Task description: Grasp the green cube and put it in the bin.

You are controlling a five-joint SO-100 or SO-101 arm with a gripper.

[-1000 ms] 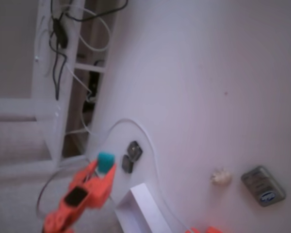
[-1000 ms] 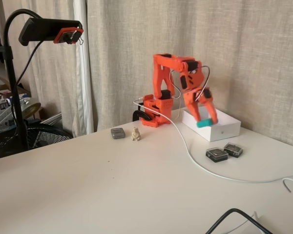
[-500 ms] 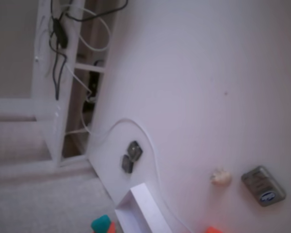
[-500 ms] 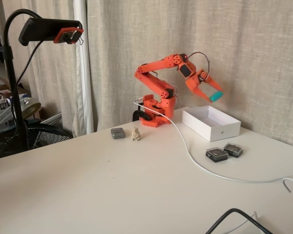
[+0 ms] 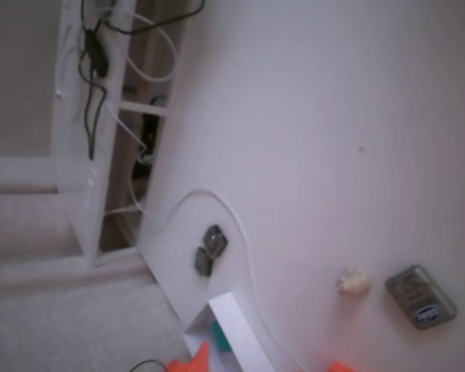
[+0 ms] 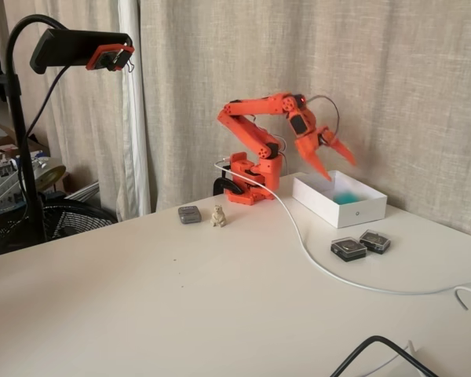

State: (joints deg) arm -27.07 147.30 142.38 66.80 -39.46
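Fixed views show the orange end effector (image 6: 337, 162) spread open and empty above the white bin (image 6: 359, 207), with the green cube (image 6: 346, 198) lying inside it on the counter (image 6: 180, 298).

Beige curtains (image 6: 220, 78) behind white table (image 6: 180, 298)

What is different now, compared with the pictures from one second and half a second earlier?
The gripper let go of the green cube, which now lies in the bin; half a second ago it was held above it. The jaws are open and empty above the bin. The two dark pieces, tin and figurine stayed put.
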